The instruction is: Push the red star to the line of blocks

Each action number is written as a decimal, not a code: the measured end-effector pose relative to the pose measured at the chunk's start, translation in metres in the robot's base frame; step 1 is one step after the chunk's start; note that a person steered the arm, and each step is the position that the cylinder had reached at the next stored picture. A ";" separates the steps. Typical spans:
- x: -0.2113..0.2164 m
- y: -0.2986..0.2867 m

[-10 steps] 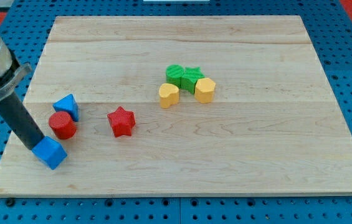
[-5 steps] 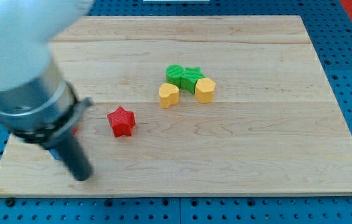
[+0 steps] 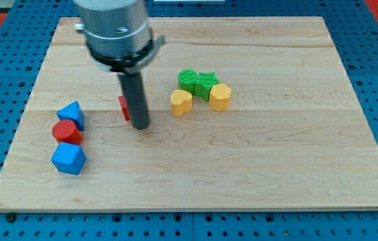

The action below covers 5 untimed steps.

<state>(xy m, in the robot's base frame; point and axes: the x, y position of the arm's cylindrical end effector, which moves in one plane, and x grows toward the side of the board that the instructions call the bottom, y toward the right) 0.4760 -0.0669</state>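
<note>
Eight blocks lie on the wooden board; no container shows. My tip stands just at 4 o'clock of the red star, whose sliver peeks out from behind the rod, seemingly touching. No jaws exist, only the rod.

At 3 o'clock of the tip, near:
- yellow heart-like block
- green round block
- green star
- yellow hexagon

At 9 o'clock, a column:
- blue triangle
- red cylinder
- blue cube-like block

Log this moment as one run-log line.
tip on view's right side of red star, mostly hiding it | line: blue, red, blue at left | star not there
</note>
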 end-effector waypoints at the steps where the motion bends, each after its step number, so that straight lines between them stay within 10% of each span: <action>1: -0.018 0.008; 5: -0.062 -0.078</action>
